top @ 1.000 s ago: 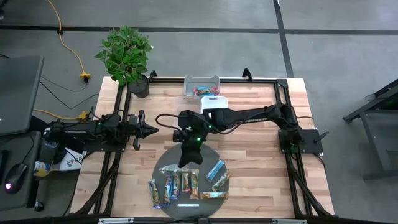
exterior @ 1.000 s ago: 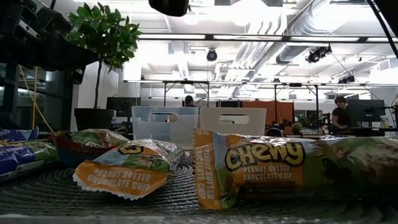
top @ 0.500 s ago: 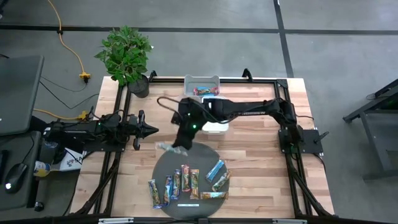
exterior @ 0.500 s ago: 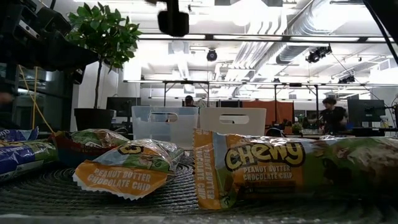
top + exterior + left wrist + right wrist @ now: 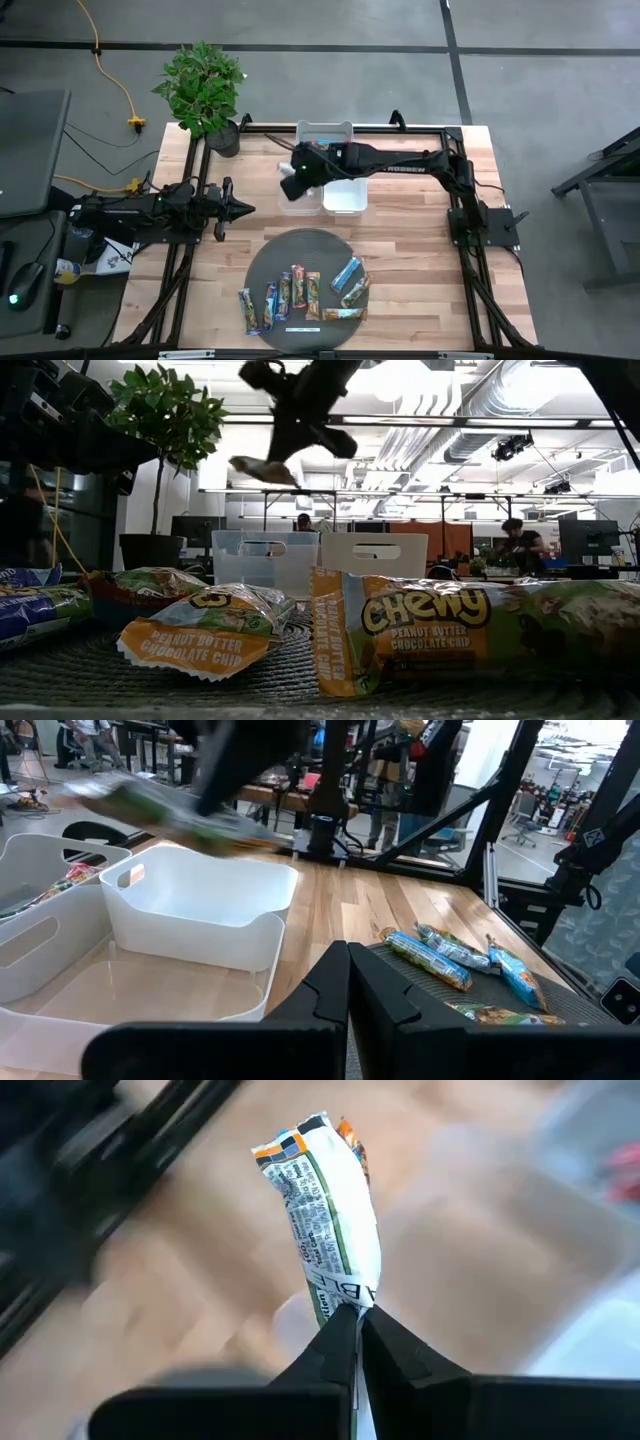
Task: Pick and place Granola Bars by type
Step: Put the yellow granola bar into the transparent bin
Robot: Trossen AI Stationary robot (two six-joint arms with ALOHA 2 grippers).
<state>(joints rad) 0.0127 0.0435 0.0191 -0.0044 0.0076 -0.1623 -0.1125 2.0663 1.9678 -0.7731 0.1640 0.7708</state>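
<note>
Right claw [image 5: 356, 1316] pinches green bar [image 5: 335, 1220] end, above bins.

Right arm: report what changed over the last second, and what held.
The right gripper, shut on a green granola bar, carried it from above the round mat up to over the clear bin near the white bin. The left gripper and the bars on the mat stayed put.
</note>
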